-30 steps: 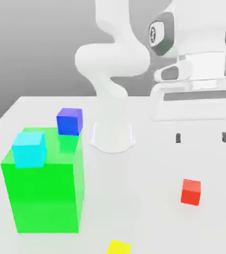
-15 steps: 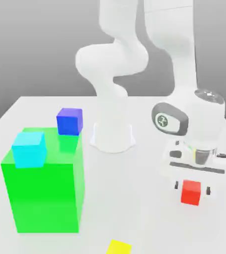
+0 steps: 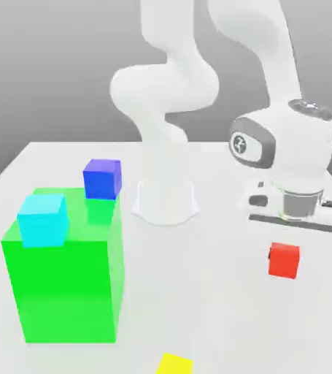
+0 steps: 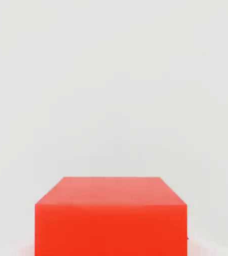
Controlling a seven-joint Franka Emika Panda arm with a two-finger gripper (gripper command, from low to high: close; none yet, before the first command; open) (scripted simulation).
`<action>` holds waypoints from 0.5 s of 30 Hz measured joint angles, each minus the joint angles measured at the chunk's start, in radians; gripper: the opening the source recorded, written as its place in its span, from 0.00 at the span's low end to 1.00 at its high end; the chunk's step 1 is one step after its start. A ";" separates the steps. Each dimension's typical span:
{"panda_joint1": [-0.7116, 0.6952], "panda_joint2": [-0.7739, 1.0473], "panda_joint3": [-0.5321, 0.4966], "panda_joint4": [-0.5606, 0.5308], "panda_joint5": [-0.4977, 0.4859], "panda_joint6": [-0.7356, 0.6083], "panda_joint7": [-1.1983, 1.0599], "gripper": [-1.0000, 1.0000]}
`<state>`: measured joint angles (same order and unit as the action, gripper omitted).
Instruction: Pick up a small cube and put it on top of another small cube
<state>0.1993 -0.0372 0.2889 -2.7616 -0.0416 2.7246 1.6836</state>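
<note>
Jaws are hard to read from your exterior view, because the white hand hides the fingers; they seem clenched on the small red cube (image 3: pixel 284 260), which hangs directly under the gripper (image 3: pixel 285 245), though you cannot make out the contact itself. Your arm (image 3: pixel 198 73) rises from a round white base (image 3: pixel 164 202) at the back of the pale table (image 3: pixel 212 314), bends over, and points its wrist straight down on the exterior view's right. On the exterior view's left stands a big green block (image 3: pixel 66 281). A cyan cube (image 3: pixel 42 219) sits on its top near the front corner, and a blue cube (image 3: pixel 101 179) sits at its back edge. A yellow cube (image 3: pixel 174 364) lies on the table at the lower edge, well apart from the red cube.

Your hand view looks closely at the red cube (image 4: pixel 110 215), its top face and one side face showing, against the plain pale table surface (image 4: pixel 110 75).
</note>
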 joint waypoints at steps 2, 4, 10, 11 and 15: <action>-0.034 -0.073 -0.035 0.007 0.015 -0.079 -0.045 0.00; -0.067 -0.146 -0.078 0.014 0.020 -0.159 -0.084 0.00; -0.185 -0.361 -0.209 0.037 0.007 -0.399 -0.178 0.00; -0.205 -0.397 -0.230 0.041 0.002 -0.440 -0.191 0.00; -0.286 -0.542 -0.310 0.057 -0.018 -0.601 -0.241 0.00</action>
<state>-0.0866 -0.5792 -0.0211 -2.7049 -0.0599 2.1240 1.4425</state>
